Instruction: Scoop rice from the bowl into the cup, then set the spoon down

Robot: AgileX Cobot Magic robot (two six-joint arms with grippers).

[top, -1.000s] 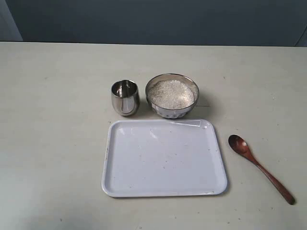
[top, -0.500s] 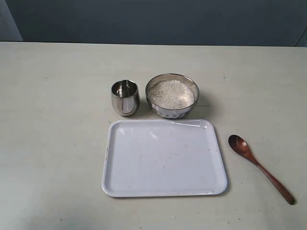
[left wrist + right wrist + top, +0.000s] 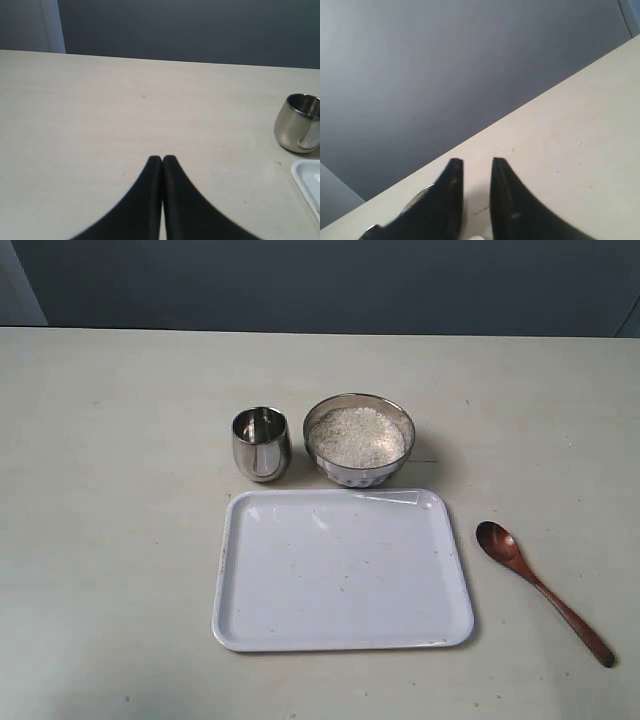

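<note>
In the exterior view the steel bowl (image 3: 359, 439) stands behind the tray, heaped with white rice (image 3: 357, 435). Just left of it is the small steel cup (image 3: 261, 443), which also shows in the left wrist view as the cup (image 3: 298, 123). The dark wooden spoon (image 3: 543, 590) lies flat on the table to the right of the tray. Neither arm appears in the exterior view. My left gripper (image 3: 162, 159) is shut with nothing in it, over bare table. My right gripper (image 3: 477, 162) is open and empty; a steel rim (image 3: 417, 199) peeks out beside one finger.
A white rectangular tray (image 3: 240, 620) lies in front of the bowl and cup, and its corner (image 3: 307, 185) shows in the left wrist view. A dark wall (image 3: 320, 285) runs behind the table's far edge.
</note>
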